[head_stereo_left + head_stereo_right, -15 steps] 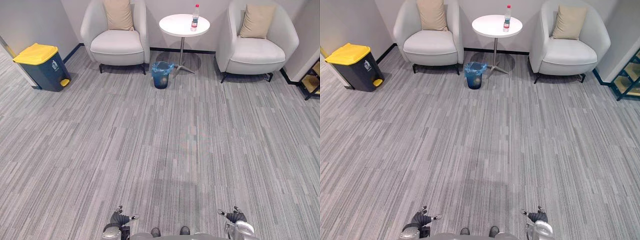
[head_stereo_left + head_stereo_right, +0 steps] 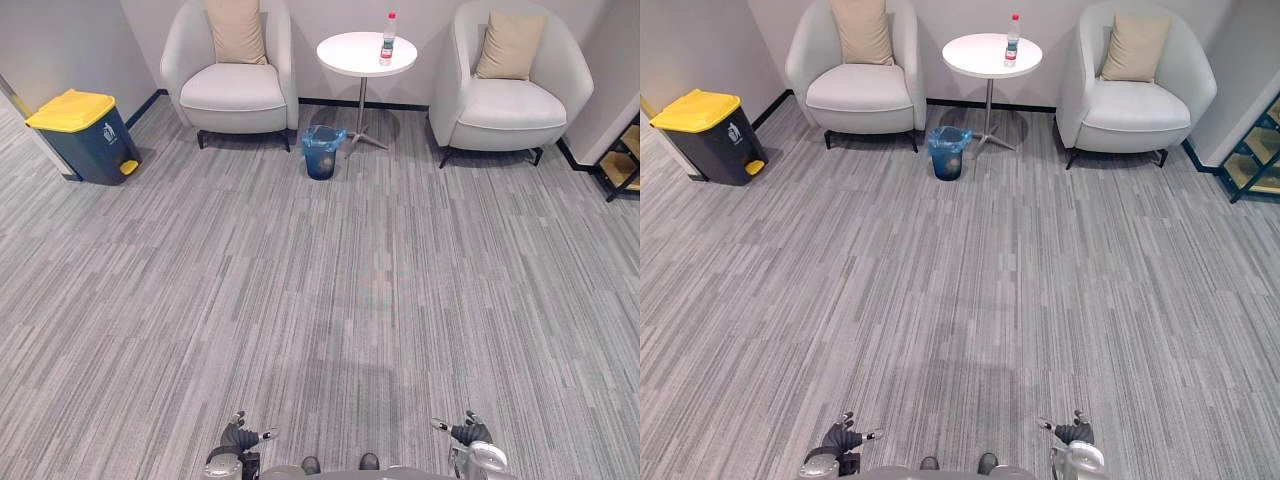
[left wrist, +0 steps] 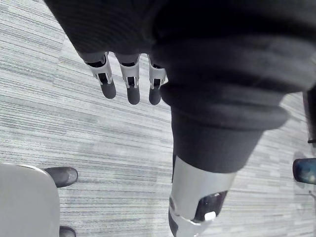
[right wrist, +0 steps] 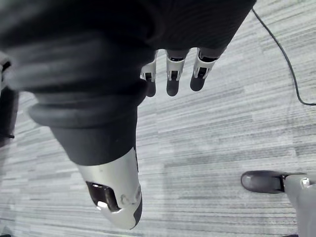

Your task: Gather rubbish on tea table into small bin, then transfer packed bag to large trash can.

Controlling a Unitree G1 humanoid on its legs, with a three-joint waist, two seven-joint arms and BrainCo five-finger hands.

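Your left hand point(image 3: 132, 83) and right hand point(image 4: 172, 75) hang with fingers loosely straight, slightly apart and holding nothing, both half cut off at the head views' lower edge. Far ahead a bottle point(image 2: 386, 38) stands on the tea table point(image 2: 350, 55). The blue-lined small bin point(image 2: 322, 150) sits beside its foot, contents hidden, and the large trash can point(image 2: 85, 135) stands well apart to the left.

No readable text, small white pictogram point(image 2: 108, 130) on trash can point(image 2: 72, 112)

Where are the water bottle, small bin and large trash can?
water bottle point(image 2: 385, 42), left eye view, its body.
small bin point(image 2: 322, 160), left eye view, its side wall.
large trash can point(image 2: 68, 108), left eye view, its yellow lid.
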